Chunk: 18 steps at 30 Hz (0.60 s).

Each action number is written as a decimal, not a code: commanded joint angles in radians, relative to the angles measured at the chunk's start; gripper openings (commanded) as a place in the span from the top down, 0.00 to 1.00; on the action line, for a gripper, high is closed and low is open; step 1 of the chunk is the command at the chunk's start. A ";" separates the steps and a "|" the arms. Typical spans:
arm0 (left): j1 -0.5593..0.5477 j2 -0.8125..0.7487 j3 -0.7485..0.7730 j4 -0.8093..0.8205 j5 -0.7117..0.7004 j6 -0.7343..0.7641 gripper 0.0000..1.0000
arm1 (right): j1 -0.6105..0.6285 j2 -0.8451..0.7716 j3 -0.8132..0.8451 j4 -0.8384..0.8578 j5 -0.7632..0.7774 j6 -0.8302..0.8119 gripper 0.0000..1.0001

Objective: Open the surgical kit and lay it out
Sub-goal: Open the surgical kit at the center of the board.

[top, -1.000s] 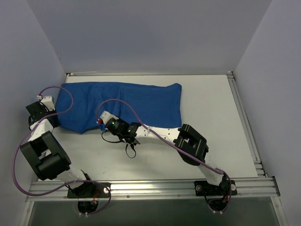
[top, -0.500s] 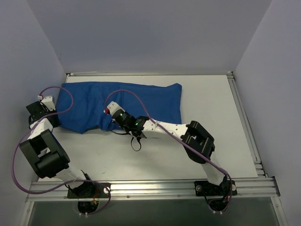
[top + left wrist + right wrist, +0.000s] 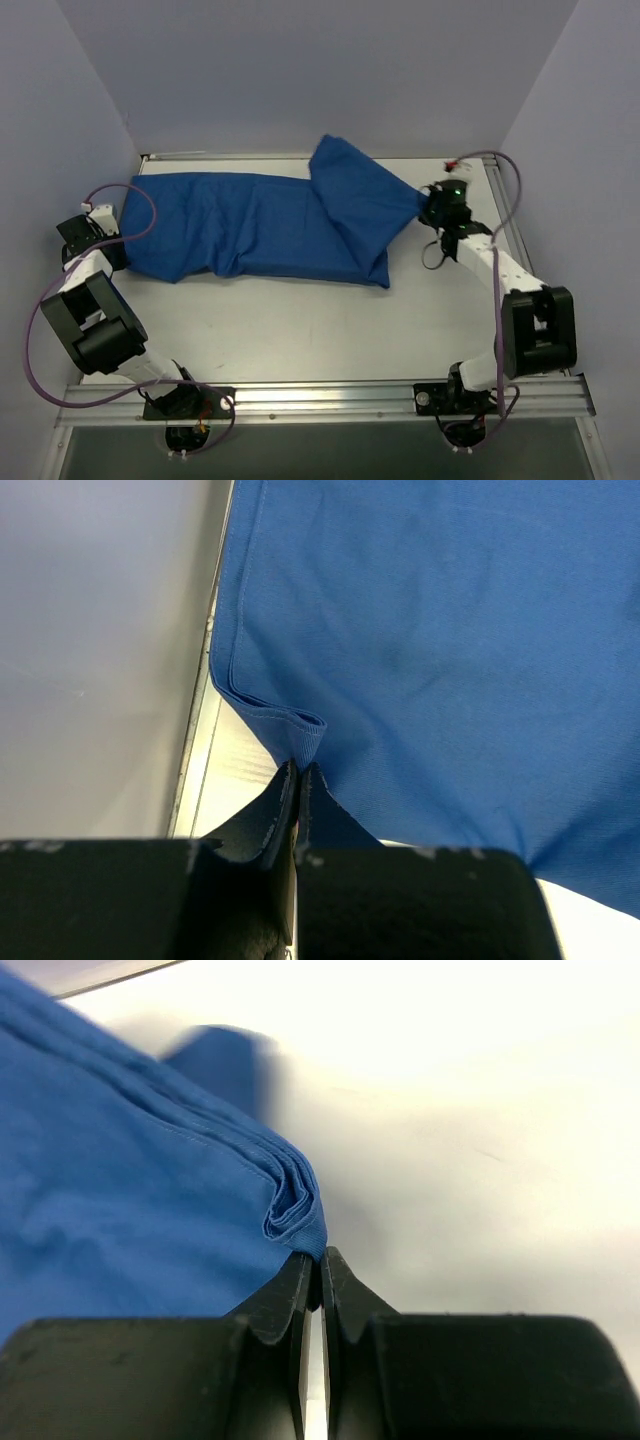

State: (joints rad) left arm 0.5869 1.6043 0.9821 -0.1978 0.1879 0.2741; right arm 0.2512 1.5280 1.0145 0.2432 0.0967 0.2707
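Observation:
The blue cloth wrap of the surgical kit lies across the back of the table, folded over itself. My left gripper is shut on its left corner near the left wall. My right gripper is shut on a bunched corner of the wrap and holds a flap lifted and pulled to the right. The wire-mesh tray, gauze packets, clamps and tweezers are hidden or out of view.
A metal rail runs along the table's right edge, close to my right gripper. The left wall stands right beside my left gripper. Bare white tabletop lies in front of the wrap.
My right gripper has swung from the wrap's front edge near the middle over to the far right, pulling a flap of the wrap up and rightward. My left gripper has stayed put.

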 commanded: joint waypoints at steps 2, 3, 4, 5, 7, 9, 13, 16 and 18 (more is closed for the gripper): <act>0.007 0.011 0.029 0.035 0.036 0.007 0.98 | -0.333 -0.231 -0.248 0.008 -0.089 0.203 1.00; 0.007 0.011 0.029 0.034 0.039 0.007 0.98 | -0.381 -0.261 -0.289 0.008 -0.127 0.220 1.00; 0.007 0.011 0.027 0.032 0.039 0.008 0.98 | -0.421 -0.313 -0.322 0.002 -0.150 0.240 1.00; 0.007 0.011 0.027 0.032 0.041 0.010 0.98 | -0.456 -0.336 -0.379 -0.004 -0.153 0.245 1.00; 0.007 0.009 0.021 0.031 0.041 0.011 0.98 | -0.541 -0.397 -0.422 -0.038 -0.150 0.248 1.00; 0.007 0.008 0.018 0.028 0.042 0.016 0.98 | -0.587 -0.433 -0.467 -0.059 -0.140 0.237 1.00; 0.007 0.008 0.010 0.020 0.035 0.027 0.98 | -0.676 -0.500 -0.508 -0.091 -0.100 0.226 1.00; 0.008 0.005 0.003 0.021 0.030 0.034 0.98 | -0.702 -0.514 -0.522 -0.105 -0.060 0.213 1.00; 0.013 0.003 0.003 0.018 0.030 0.036 0.98 | -0.733 -0.511 -0.518 -0.107 -0.049 0.206 1.00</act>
State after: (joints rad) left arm 0.5896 1.6051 0.9821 -0.1982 0.1959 0.2924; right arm -0.4534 1.0332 0.4995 0.1497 0.0051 0.4828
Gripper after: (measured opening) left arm 0.042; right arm 0.011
